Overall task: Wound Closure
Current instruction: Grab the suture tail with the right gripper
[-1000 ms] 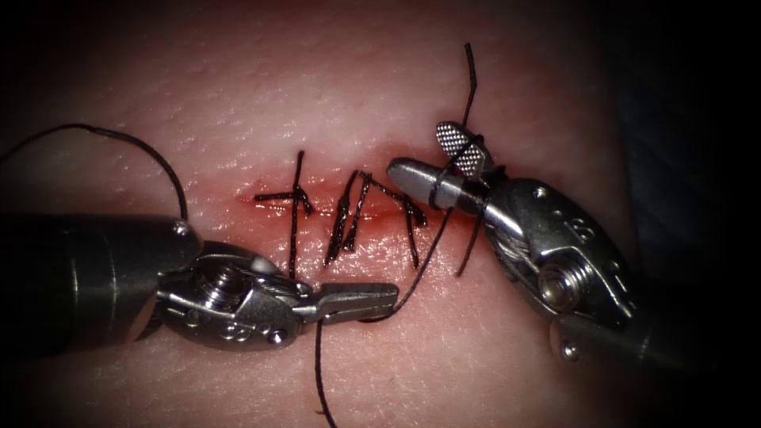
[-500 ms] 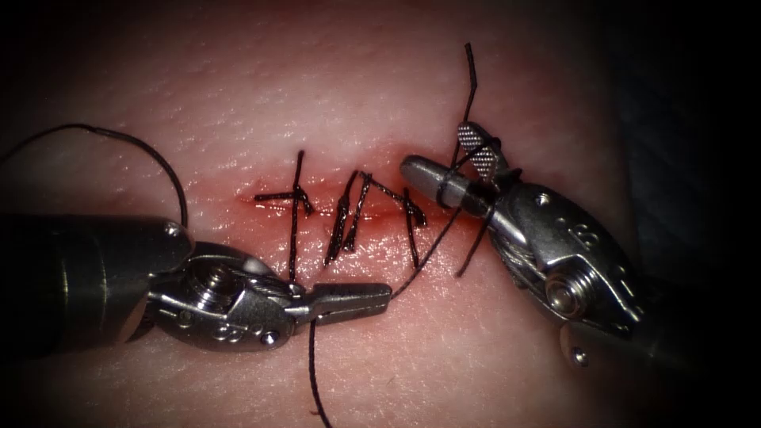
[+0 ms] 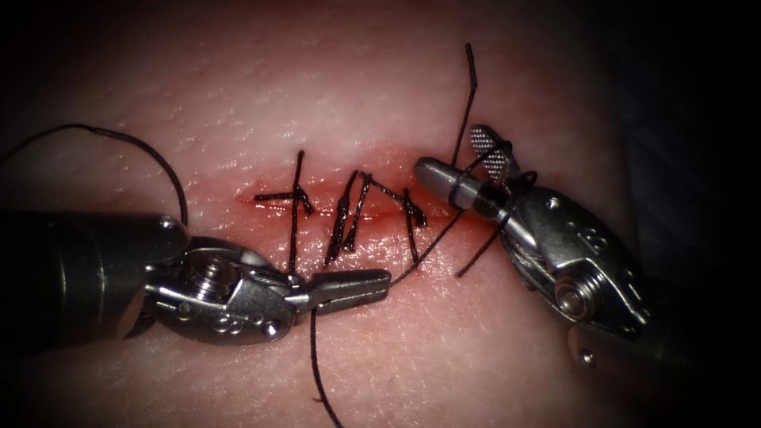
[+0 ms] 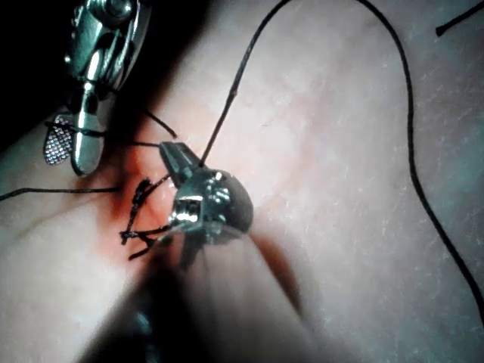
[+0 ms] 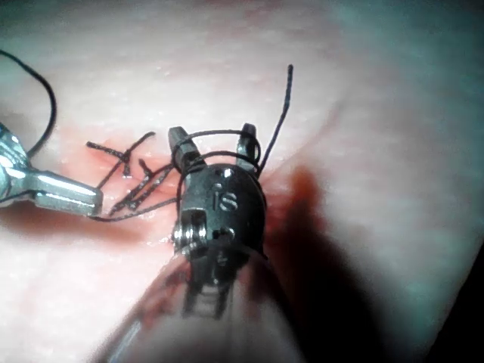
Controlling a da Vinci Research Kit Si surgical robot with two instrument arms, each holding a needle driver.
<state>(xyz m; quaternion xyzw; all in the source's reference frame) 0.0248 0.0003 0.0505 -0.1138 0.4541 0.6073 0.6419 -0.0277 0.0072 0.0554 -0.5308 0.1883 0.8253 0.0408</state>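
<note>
Near tissue's (image 3: 380, 87) middle, along stitched cut (image 3: 341, 210): left tool (image 3: 349, 287) clamps thread (image 3: 313, 357) below cut; right tool (image 3: 474, 162), jaws apart, thread looped round them, holds nothing; needle not seen; risk: loops slipping off jaws if thread slackens.

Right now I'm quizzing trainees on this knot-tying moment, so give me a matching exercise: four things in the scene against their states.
Things:
1. left tool
2. right tool
3. thread
4. cut

States:
A. jaws open, thread wrapped around them
B. crossed by dark stitches, reddened
C. jaws shut on thread
D. runs taut between the two tools

Pairs: 1-C, 2-A, 3-D, 4-B
</note>
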